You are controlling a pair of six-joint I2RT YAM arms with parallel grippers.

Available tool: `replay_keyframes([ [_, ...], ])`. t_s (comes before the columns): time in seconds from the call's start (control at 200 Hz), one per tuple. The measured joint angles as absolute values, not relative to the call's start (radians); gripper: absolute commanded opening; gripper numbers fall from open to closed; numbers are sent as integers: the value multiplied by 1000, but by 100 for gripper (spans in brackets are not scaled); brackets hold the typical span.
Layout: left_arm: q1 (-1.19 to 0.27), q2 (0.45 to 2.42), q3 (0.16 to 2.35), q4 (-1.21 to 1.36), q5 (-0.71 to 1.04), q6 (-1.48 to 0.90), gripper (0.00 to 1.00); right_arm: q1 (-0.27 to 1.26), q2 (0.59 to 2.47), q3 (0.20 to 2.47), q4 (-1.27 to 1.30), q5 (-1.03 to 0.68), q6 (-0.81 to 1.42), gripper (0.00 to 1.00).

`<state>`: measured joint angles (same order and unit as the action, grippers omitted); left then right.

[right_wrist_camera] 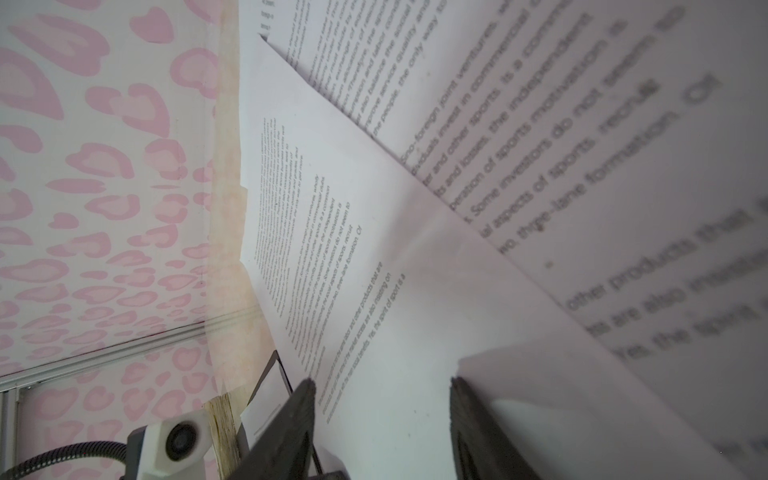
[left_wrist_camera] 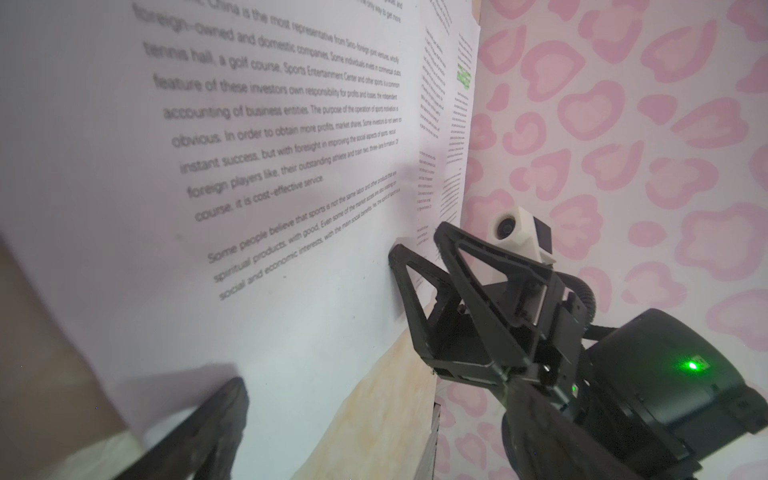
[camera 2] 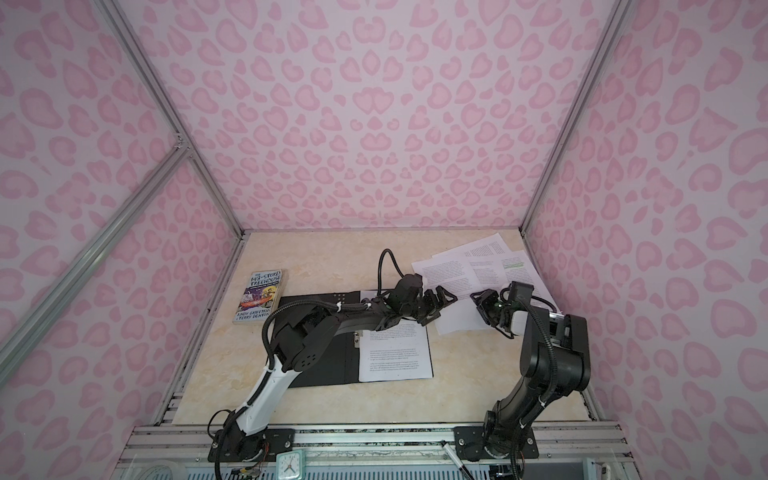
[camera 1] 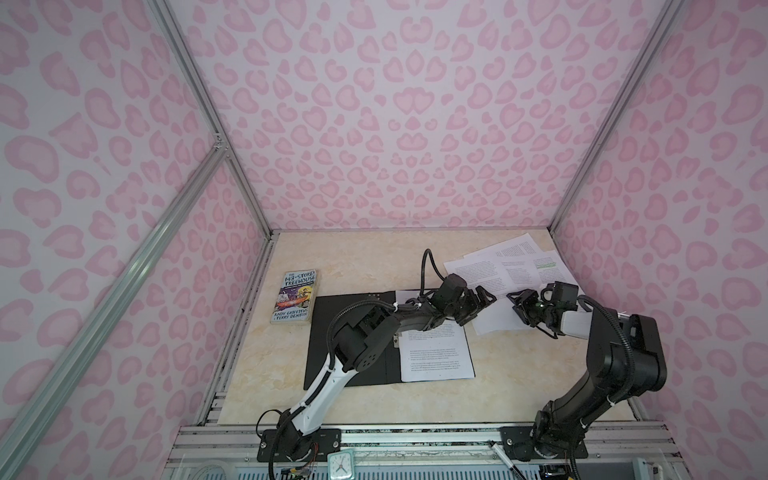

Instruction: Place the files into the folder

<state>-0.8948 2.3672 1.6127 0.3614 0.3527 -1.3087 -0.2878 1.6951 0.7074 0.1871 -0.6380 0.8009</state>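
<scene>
**Both claws released above the papers, left arm masking much of the folder**

The folder (camera 1: 322, 320) lies open and flat near the middle of the table (camera 1: 353, 257), with one printed sheet (camera 1: 436, 357) on its right half. In both top views the left arm (camera 1: 415, 322) crosses it and hides the upper spine and the top of that sheet.

The other files (camera 1: 498, 266) lie fanned and overlapping at the table's far right corner, one with a green highlighted line (camera 1: 545, 263). They cover each other too much to count.

The left gripper (camera 1: 482, 309) hangs just past the folder's far right corner, jaws spread wide and holding nothing. Its wrist view catches both fingers, blurred and cut off by the frame.

The right gripper (camera 1: 514, 306) faces it over the pile's near edge and hides the paper beneath. Its jaws stand partly apart. The right wrist view shows bare paper in the gap and nothing pinched. One fingertip (left_wrist_camera: 395, 255) sits at a sheet's edge, and contact cannot be judged. Text near either lens is blurred.

A paperback book (camera 1: 293, 297) lies just left of the folder. A clock (camera 1: 340, 465) is cut off at the bottom.
</scene>
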Motion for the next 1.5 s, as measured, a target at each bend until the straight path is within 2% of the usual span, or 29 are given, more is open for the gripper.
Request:
replay_keyframes([
  [0.22, -894, 2367, 1634, 287, 367, -1287, 99, -304, 1612, 845, -23, -503, 703, 68],
  [0.48, -891, 2358, 1649, 218, 370, -1229, 99, -384, 1624, 873, -122, -407, 640, 66],
  [1.17, -872, 2392, 1753, 67, 451, -1121, 100, -325, 1698, 875, -154, -439, 538, 66],
  [1.5, -867, 2398, 1755, 62, 483, -1077, 100, -310, 1657, 877, -223, -589, 532, 74],
])
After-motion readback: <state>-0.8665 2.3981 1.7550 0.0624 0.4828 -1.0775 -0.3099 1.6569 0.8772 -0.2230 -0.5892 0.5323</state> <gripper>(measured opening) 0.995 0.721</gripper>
